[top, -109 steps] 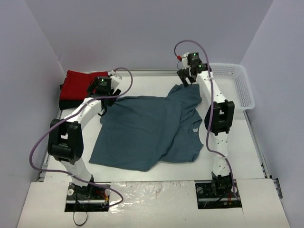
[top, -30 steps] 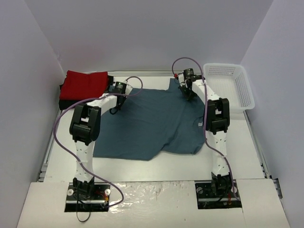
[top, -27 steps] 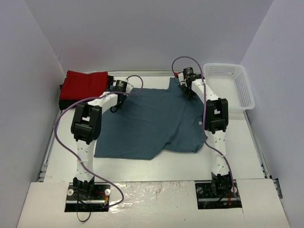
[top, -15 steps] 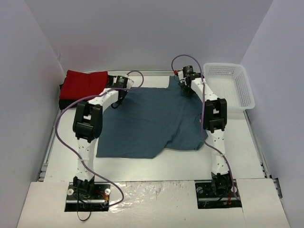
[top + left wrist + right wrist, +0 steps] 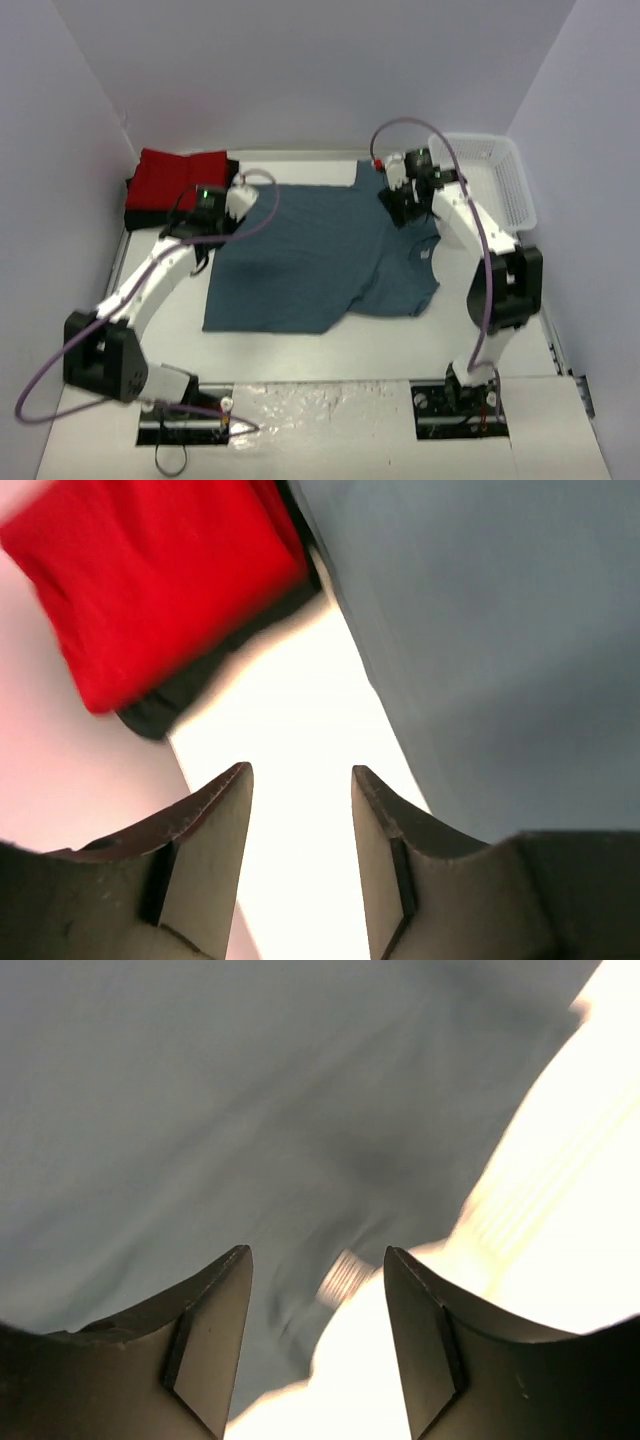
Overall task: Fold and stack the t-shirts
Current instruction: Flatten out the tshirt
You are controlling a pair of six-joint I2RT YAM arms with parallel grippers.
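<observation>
The slate-blue t-shirt (image 5: 320, 255) lies spread flat on the table, one sleeve folded in at its near right. A red t-shirt (image 5: 180, 178) sits folded on a black t-shirt (image 5: 131, 203) at the back left. My left gripper (image 5: 232, 200) hangs open over the bare strip between that stack and the blue shirt's far left corner. In the left wrist view nothing lies between its fingers (image 5: 225, 820), with the red t-shirt (image 5: 150, 570), the black t-shirt (image 5: 170, 695) and the blue t-shirt (image 5: 480, 630) beyond. My right gripper (image 5: 398, 205) is open above the blue t-shirt (image 5: 250, 1090) near its collar (image 5: 345, 1278), holding nothing.
A white lattice basket (image 5: 520, 200) stands at the back right, close to the right arm. The side walls close in the table at the left and right. Bare table (image 5: 160, 300) shows to the left of the blue shirt and along its near edge.
Both grippers have opened and let go of the blue shirt's far edge. Both arms have drawn back from the far edge, and the shirt now lies flat.
</observation>
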